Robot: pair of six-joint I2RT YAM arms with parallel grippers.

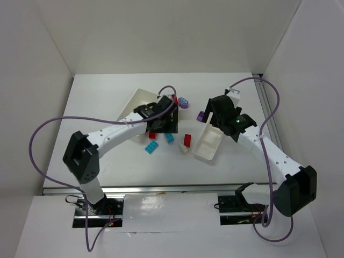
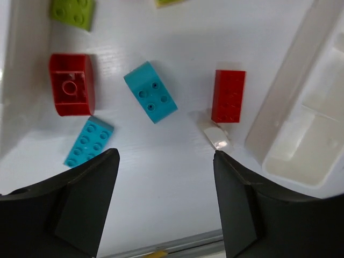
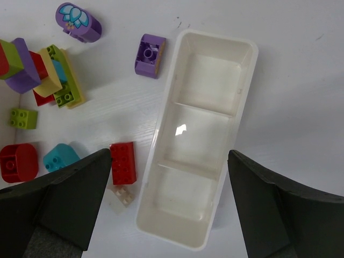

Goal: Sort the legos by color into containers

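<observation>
Beneath the left gripper [image 2: 165,157], whose jaws stand wide apart and grasp nothing, lies a bare patch of the desk [image 2: 177,43]. Just past its fingers lie several legos: a rounded cyan brick [image 2: 150,92] in the middle, a flat cyan brick [image 2: 88,142] near the left finger, a rounded red brick [image 2: 71,84] beyond that, and a lime brick [image 2: 73,11] at the far edge. To the right, a red brick [image 2: 228,95] lies beside a small white piece [image 2: 215,134], both close to the wall of the long tray [image 2: 280,91]. The right gripper [image 3: 169,156] is likewise released, its fingers spread wide, and it hangs above the long tray, carrying nothing. From its wrist view, the long tray's three compartments run away from the gripper, and every brick in sight lies on the desk outside it. A purple brick [image 3: 149,55] lies just beside the tray's far left corner, and a purple piece with a flower print [image 3: 79,21] lies farther left. A heap of mixed bricks [image 3: 48,75] lies near a small lime brick [image 3: 22,118]. In the top view, the larger tray [image 1: 137,99] lies partly under the left arm.
</observation>
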